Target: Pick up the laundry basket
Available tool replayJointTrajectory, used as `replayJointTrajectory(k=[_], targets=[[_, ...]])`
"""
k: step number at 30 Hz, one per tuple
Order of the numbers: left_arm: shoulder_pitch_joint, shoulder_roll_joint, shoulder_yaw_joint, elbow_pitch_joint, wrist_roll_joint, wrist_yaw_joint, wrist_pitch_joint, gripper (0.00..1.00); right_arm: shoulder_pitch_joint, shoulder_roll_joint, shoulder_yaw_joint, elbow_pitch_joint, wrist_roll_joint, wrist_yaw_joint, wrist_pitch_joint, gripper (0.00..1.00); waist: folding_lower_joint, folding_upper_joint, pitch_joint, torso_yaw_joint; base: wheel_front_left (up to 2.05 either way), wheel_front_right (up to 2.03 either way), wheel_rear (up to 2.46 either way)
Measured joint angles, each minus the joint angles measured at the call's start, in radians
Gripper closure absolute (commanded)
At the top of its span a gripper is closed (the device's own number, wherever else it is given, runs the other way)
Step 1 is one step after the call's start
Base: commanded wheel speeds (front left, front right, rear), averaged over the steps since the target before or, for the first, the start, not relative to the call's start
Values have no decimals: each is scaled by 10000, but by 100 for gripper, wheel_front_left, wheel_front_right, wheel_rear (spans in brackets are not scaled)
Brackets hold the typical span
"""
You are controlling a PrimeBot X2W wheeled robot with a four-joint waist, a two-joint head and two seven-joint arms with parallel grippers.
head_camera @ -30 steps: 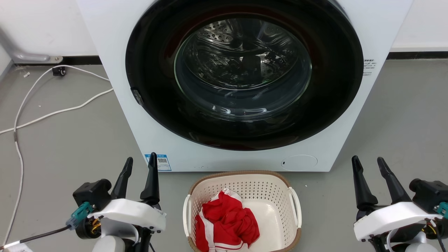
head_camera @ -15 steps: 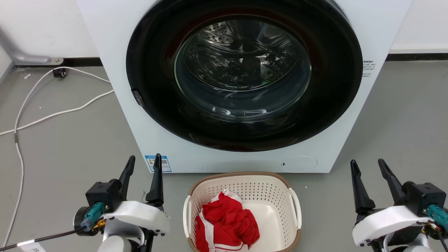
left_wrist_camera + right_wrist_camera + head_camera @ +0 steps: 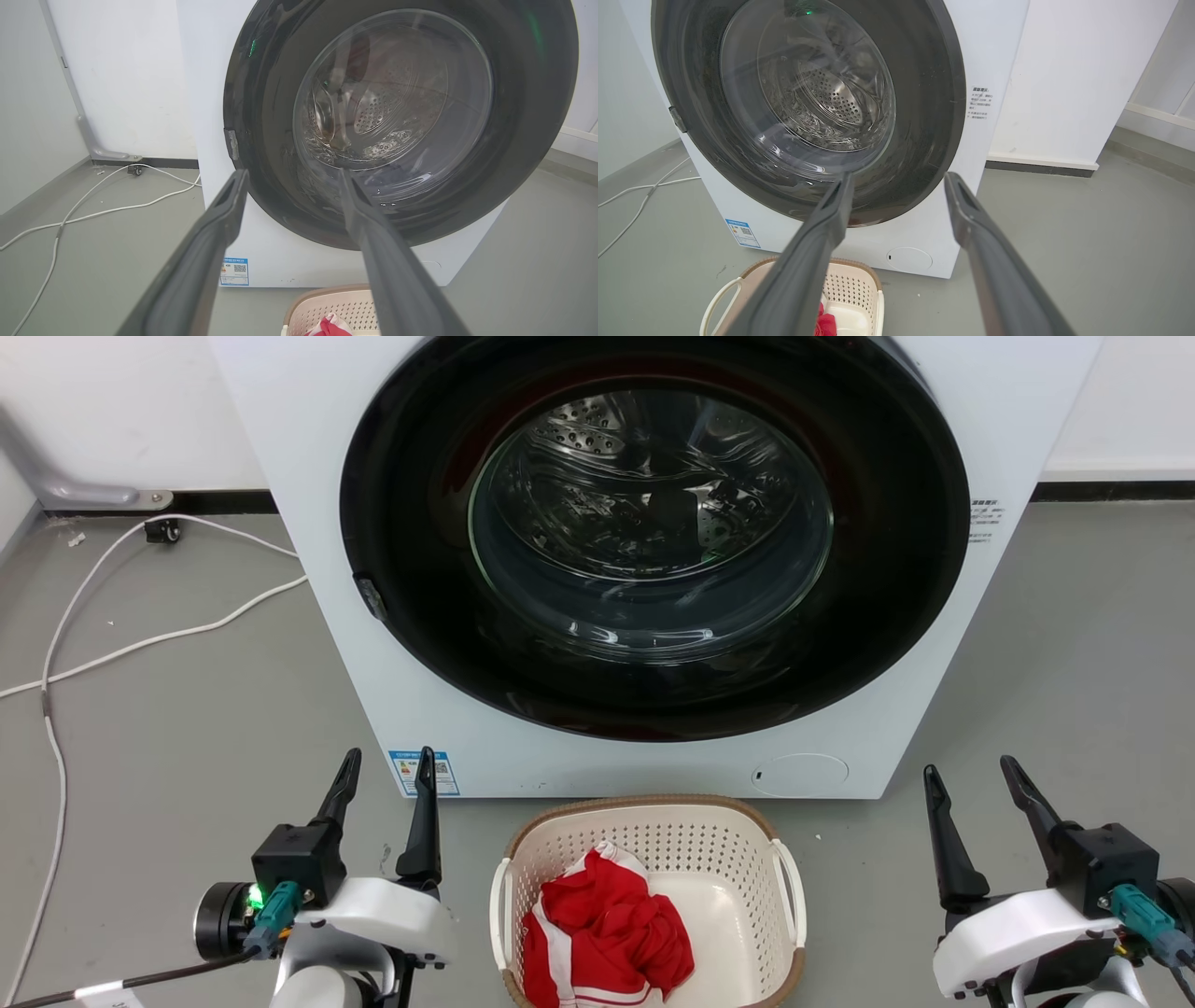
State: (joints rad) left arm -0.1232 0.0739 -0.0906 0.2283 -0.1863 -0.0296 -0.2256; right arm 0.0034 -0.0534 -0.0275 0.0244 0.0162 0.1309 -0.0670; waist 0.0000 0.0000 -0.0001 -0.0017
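Observation:
The laundry basket [image 3: 674,847] is cream-white and perforated, with a brown rim and white side handles. It stands on the floor just in front of the washer, bottom centre of the head view, and holds a red and white garment [image 3: 607,933]. My left gripper [image 3: 390,753] hovers to the basket's left, open and empty, fingers pointing toward the washer. My right gripper [image 3: 969,765] hovers farther off to its right, also open and empty. Neither touches the basket. Below the open left gripper [image 3: 293,171] the basket [image 3: 336,305] peeks in. It [image 3: 852,284] also lies low under the open right gripper [image 3: 900,175].
A white front-loading washer [image 3: 308,541] with its dark round door [image 3: 653,541] shut stands right behind the basket. White cables [image 3: 140,639] trail across the grey floor at the left. Bare grey floor [image 3: 1074,663] lies right of the washer, and a white wall [image 3: 1064,93] stands behind.
Both wrists have rolled, bringing each dark camera block in behind its fingers. The left gripper has edged right and the right gripper slightly left. The basket has not moved.

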Motion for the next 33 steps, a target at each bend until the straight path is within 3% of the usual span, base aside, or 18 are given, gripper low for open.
replayJointTrajectory(k=[20,33], targets=[[-7,-10,-17,15,1172,174,-345,0,19,10,-224,81,-826,2,-359,0,0,0,108,-12,0,0,0],[-11,-71,75,117,1011,150,-360,0,5,12,-209,314,-663,2,-426,0,0,0,98,26,0,0,0]])
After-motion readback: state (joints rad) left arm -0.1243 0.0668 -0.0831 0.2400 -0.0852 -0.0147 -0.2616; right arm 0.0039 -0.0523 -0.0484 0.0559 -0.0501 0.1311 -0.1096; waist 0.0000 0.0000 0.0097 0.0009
